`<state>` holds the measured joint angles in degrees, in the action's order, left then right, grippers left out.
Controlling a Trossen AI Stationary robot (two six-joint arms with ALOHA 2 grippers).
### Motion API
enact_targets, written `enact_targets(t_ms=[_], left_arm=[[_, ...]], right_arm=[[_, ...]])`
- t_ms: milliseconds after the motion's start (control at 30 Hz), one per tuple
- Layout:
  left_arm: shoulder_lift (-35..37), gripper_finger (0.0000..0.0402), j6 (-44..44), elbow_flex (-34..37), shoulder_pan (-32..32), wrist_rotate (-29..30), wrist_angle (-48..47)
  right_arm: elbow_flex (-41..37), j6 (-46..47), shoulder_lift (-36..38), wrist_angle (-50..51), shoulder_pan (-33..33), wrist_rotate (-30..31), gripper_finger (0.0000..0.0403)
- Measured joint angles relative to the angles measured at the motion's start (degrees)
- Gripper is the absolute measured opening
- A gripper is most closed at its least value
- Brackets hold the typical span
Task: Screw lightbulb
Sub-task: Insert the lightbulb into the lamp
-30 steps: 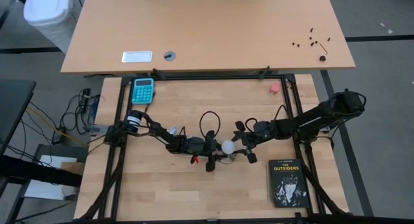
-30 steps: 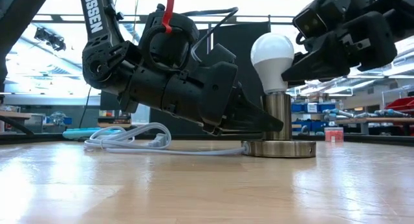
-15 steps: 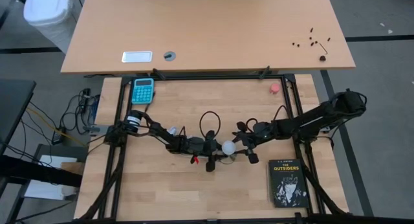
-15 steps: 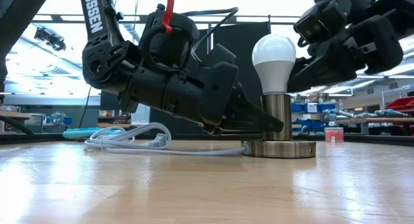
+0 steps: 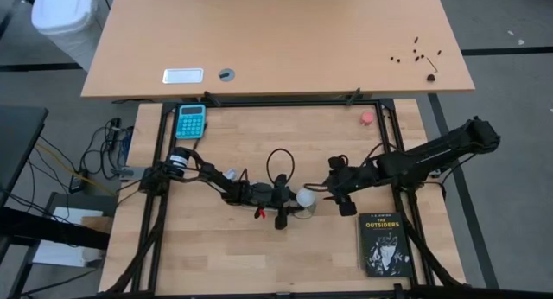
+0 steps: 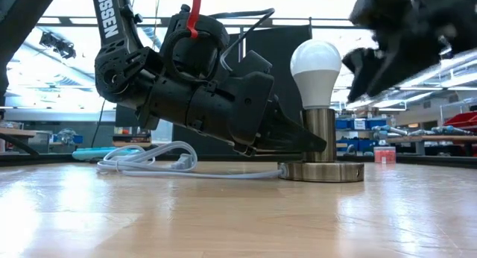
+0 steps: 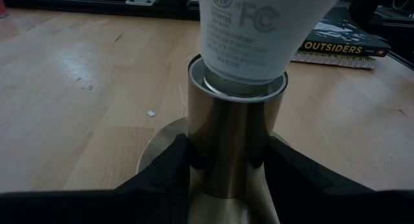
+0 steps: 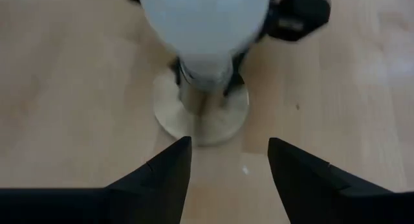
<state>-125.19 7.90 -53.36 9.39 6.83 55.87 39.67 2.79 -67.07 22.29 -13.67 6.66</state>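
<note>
Upright in its metal socket (image 6: 320, 135) near the table's centre, the lightbulb (image 6: 315, 63) looks light, smooth and breakable (judging by its frosted shell); grip its widest part gently. The left gripper (image 5: 289, 201) clamps the socket from nine o'clock; the right gripper (image 8: 228, 160) hangs spread at three o'clock, apart.

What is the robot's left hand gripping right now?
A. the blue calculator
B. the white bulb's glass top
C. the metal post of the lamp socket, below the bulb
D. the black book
C. In the left wrist view the left hand has its dark fingers pressed on both sides of the metal socket post, with the lightbulb seated in its top; the right hand is open and off the bulb.
</note>
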Motion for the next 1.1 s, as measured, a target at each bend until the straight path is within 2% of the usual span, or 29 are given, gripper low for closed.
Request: enact_targets(t_ms=[200,467,667,900,1100], left_arm=[[0.0,0.0169,0.0,0.0,0.0,0.0,-0.1],[0.0,0.0178,0.2,0.0,0.0,0.2,-0.1],[0.0,0.0183,0.3,0.0,0.0,0.5,-0.1],[0.0,0.0184,0.5,0.0,0.0,0.8,-0.3],[0.0,0.0184,0.5,0.0,0.0,0.8,-0.1]], right_arm=[[12.0,3.8,-2.3,11.4,-3.5,1.9,0.0216],[22.8,4.5,-10.7,15.0,-8.5,7.3,0.0218],[29.8,2.4,-17.7,20.5,-8.8,8.4,0.0242],[35.6,-0.1,-21.7,22.5,-8.7,10.8,0.0275],[36.1,0.3,-22.0,22.6,-7.6,12.4,0.0282]])
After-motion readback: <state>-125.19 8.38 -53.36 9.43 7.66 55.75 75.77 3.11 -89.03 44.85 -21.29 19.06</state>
